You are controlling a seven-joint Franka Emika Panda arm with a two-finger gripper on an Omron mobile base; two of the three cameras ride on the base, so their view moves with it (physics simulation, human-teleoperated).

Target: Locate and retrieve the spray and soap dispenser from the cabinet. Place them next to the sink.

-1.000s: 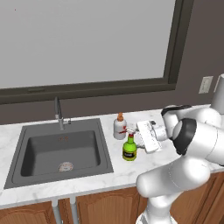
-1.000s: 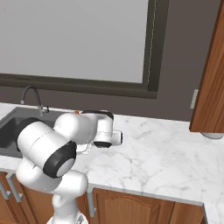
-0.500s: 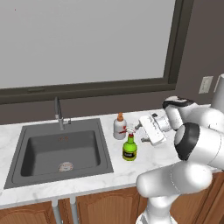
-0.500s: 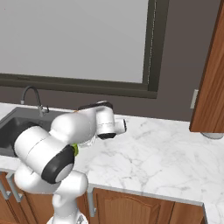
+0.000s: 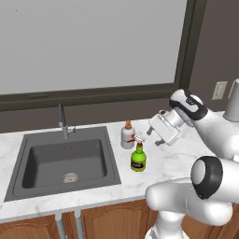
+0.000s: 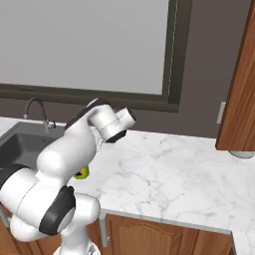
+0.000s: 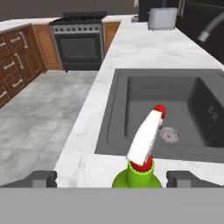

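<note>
The green spray (image 5: 138, 158) stands upright on the white counter just right of the sink (image 5: 24, 186). Behind it, the pale soap dispenser (image 5: 127, 136) with its orange pump also stands by the sink's right rim. My gripper (image 5: 152, 131) hovers above and to the right of the spray, open and holding nothing. In the hand view the spray's white and red nozzle (image 7: 146, 136) rises between my two fingertips (image 7: 42, 178) without touching them, with the sink (image 7: 114, 109) beyond. A green sliver of the spray (image 6: 82, 173) peeks from behind my arm. The cabinet (image 6: 241, 89) hangs at the right.
The faucet (image 5: 63, 122) stands behind the basin. A grey cylinder (image 5: 232, 95) sits at the far right of the counter under the cabinet. A wall socket (image 5: 218, 90) is on the dark wall. Further along the counter are a toaster (image 7: 162, 17) and a stove (image 7: 78, 41).
My hand has risen away from the spray. The spray and the soap dispenser have stayed where they stood.
</note>
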